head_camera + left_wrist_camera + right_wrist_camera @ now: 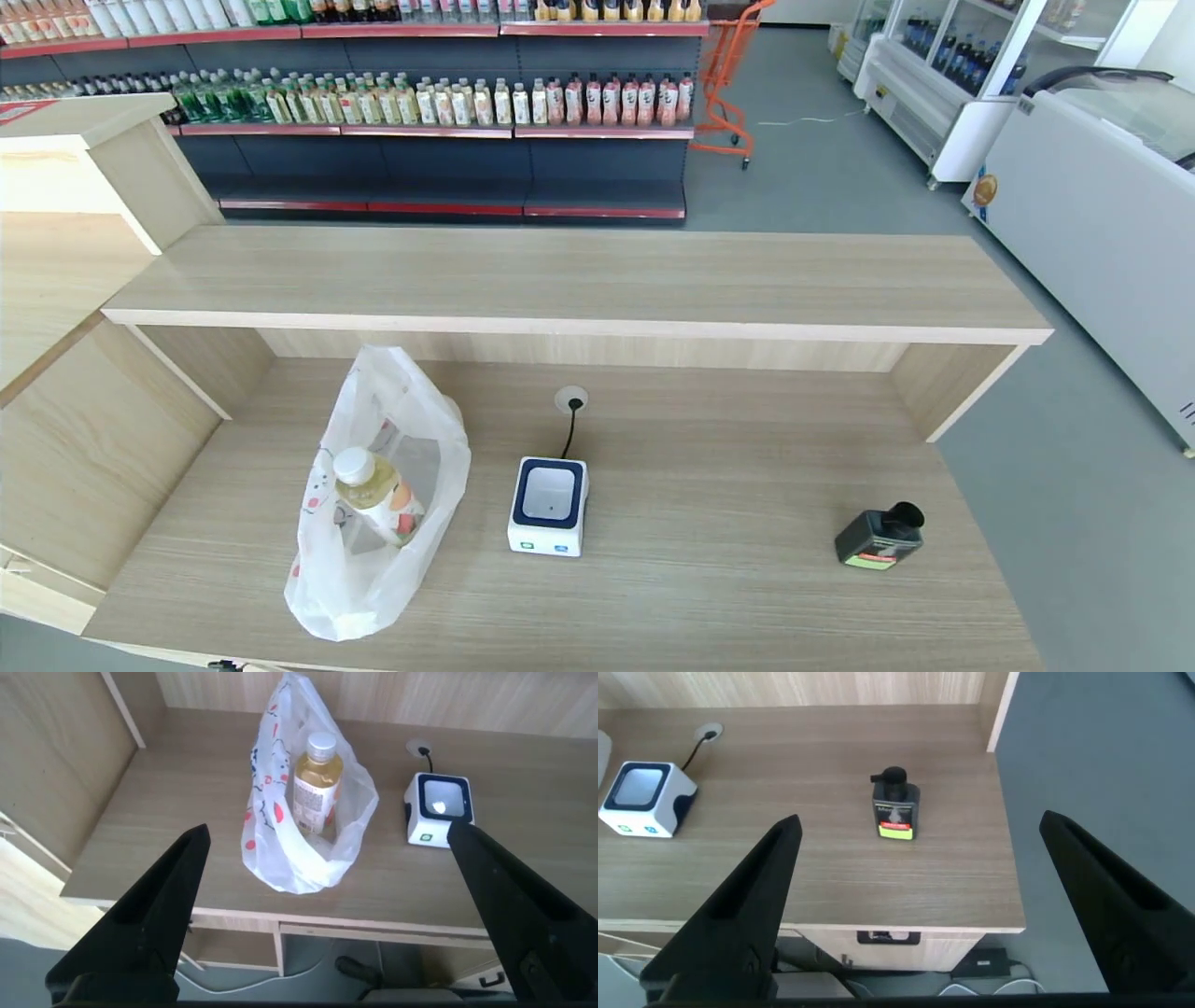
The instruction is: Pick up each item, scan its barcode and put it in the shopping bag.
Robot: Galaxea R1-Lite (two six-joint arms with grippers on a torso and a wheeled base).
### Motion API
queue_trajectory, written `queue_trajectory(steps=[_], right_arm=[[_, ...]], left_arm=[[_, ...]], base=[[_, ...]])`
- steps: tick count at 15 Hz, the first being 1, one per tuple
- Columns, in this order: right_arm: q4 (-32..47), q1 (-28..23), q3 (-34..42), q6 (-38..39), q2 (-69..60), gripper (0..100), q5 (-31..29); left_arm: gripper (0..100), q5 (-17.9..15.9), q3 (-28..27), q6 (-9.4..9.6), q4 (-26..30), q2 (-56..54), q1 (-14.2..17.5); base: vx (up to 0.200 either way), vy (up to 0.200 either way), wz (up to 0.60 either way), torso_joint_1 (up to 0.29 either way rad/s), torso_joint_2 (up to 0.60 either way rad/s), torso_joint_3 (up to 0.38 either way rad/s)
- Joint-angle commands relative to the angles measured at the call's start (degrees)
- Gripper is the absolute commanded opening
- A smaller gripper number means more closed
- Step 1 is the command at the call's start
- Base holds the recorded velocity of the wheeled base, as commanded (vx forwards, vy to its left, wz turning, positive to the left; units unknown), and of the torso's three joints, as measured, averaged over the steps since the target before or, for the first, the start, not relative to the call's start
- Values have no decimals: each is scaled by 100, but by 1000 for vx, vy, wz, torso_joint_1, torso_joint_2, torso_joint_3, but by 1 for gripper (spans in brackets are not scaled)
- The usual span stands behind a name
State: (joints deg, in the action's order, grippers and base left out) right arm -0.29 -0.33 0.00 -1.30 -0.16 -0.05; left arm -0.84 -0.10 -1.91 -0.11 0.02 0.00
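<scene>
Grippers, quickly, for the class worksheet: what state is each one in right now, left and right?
Left gripper: open, holding nothing.
Right gripper: open, holding nothing.

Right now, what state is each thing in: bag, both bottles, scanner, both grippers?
bag: standing on the desk, mouth open, holding one bottle.
yellow bottle: in the bag, capped, about upright.
black bottle: on the desk, capped, not bagged; upright or lying, cannot tell.
scanner: on the desk, window up, cable attached.
left gripper: open, empty.
right gripper: open, empty.
</scene>
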Motion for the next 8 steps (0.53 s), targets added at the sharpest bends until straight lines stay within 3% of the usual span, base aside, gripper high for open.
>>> queue_trajectory(steps=[1,2,5,8], right_arm=[[3,-2,0,-1,16,100,5],[3,-2,0,-1,16,100,5],[3,7,0,-1,16,100,5],[-23,-2,0,-1,16,100,14]], left_arm=[[100,-4,1,33,-7,-2,0],[100,-4,1,86,-7,-2,0],[100,-13,1,104,2,-2,0],[100,-4,1,174,2,-2,0]], base=[[-200,0,0,-17,2,2],[-200,0,0,-12,-7,12],[0,0,0,0,0,0],[0,-200,0,-4,-7,2]])
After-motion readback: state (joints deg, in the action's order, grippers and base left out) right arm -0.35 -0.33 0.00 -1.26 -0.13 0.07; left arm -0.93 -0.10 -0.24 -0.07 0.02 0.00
